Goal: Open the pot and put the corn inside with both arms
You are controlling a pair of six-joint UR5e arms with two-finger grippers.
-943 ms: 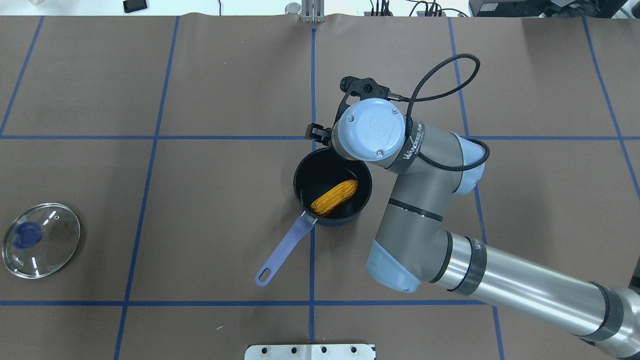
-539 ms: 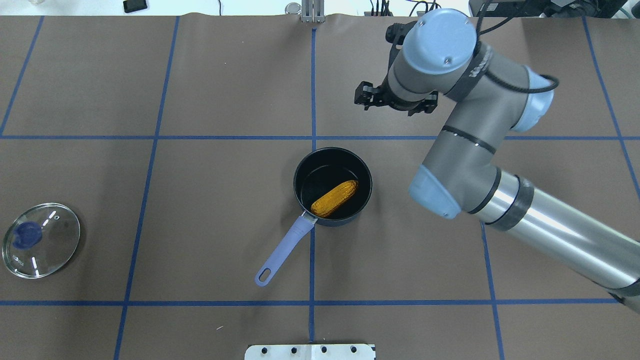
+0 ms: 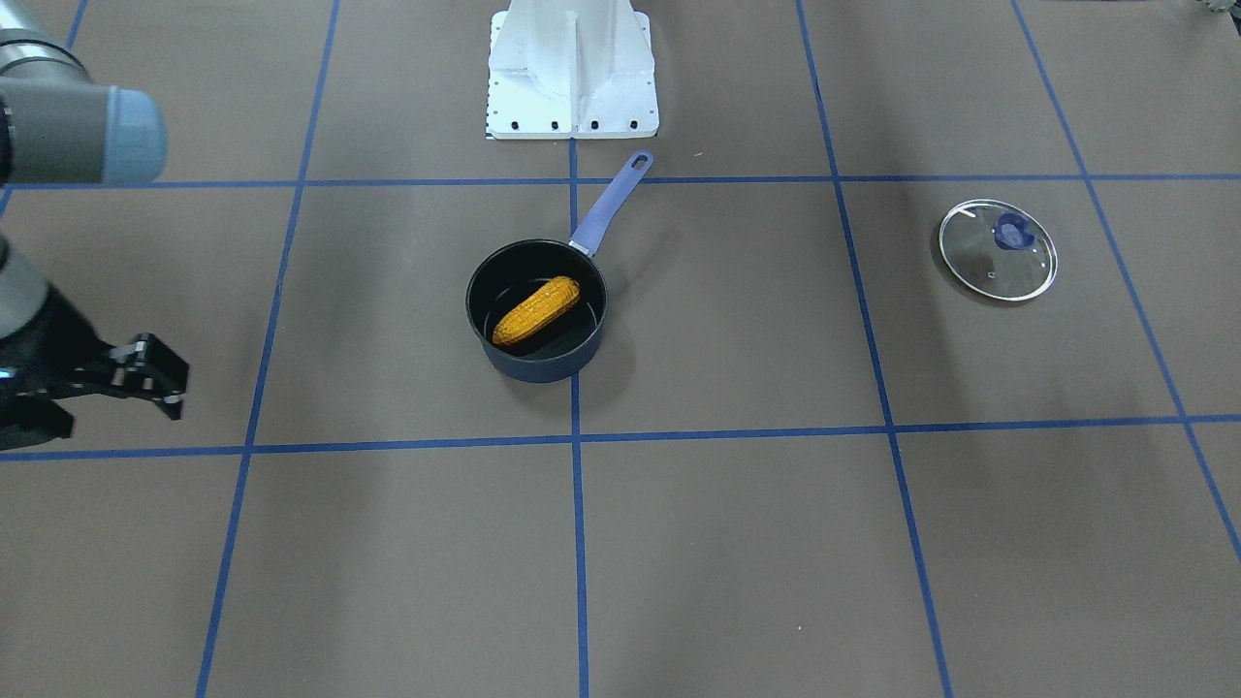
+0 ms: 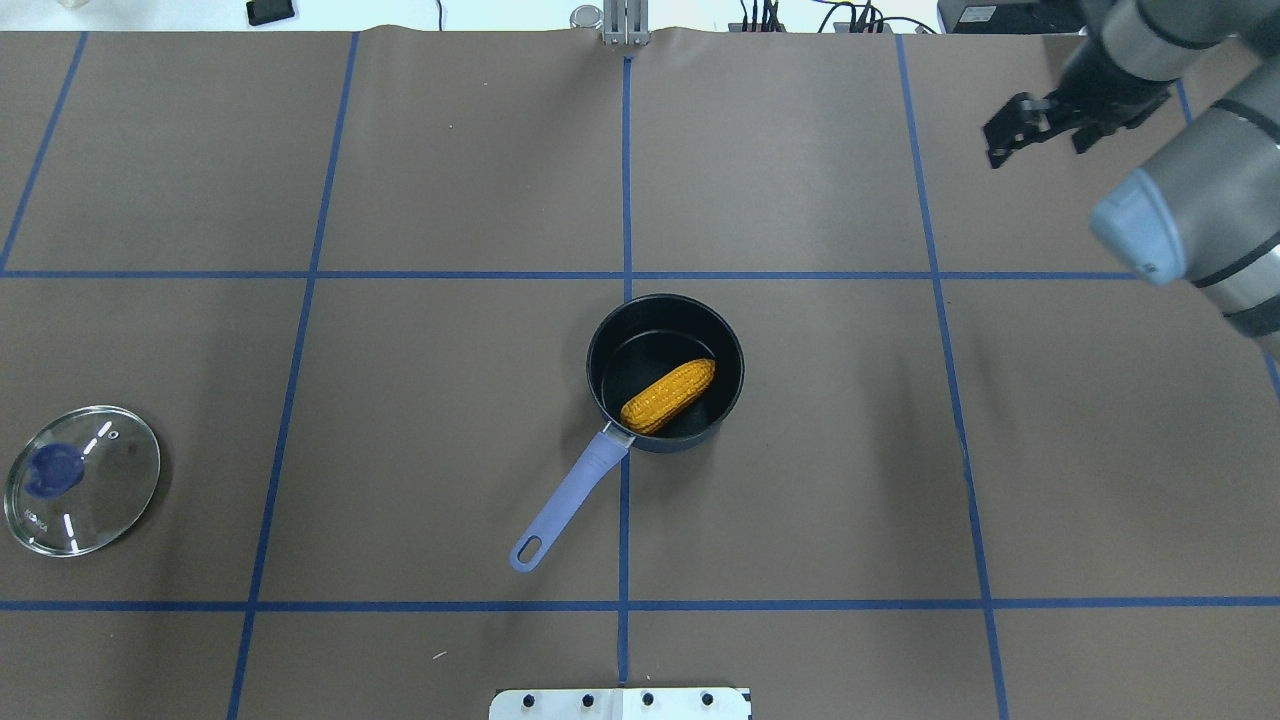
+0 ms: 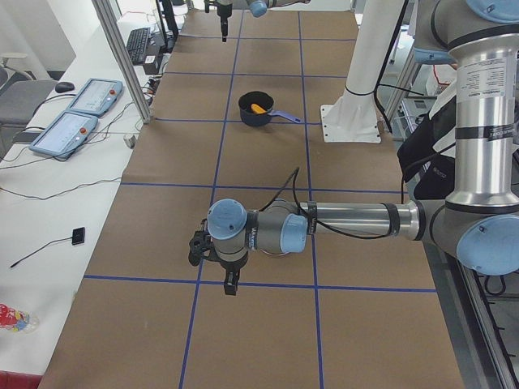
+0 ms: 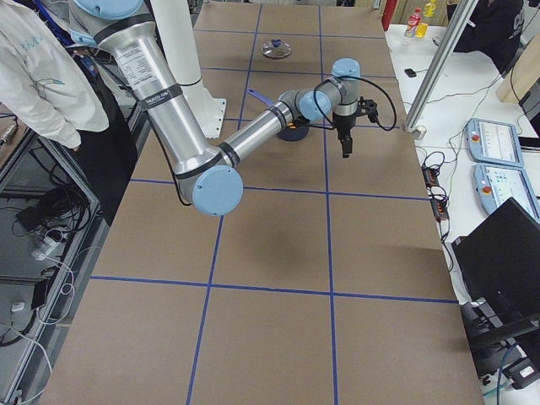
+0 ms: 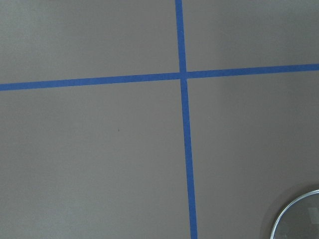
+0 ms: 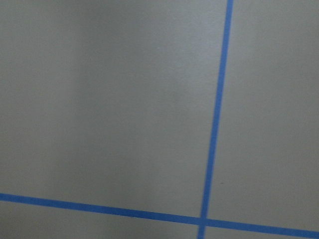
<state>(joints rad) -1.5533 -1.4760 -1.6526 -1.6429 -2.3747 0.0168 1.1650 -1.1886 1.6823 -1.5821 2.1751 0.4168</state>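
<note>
Corn (image 4: pixel 668 396) lay inside pot (image 4: pixel 596 345), desk centre. Right gripper (image 4: pixel 1045 130) hung released, far right corner. Left gripper (image 5: pixel 212 263): empty; whether open or closed could not be told.

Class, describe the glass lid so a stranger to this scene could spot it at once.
On the brown table gridded with blue tape, find the dark navy saucepan near the middle. Far to its left in the overhead view lies the round clear glass lid, blue-knobbed, alone, the only transparent thing.
</note>
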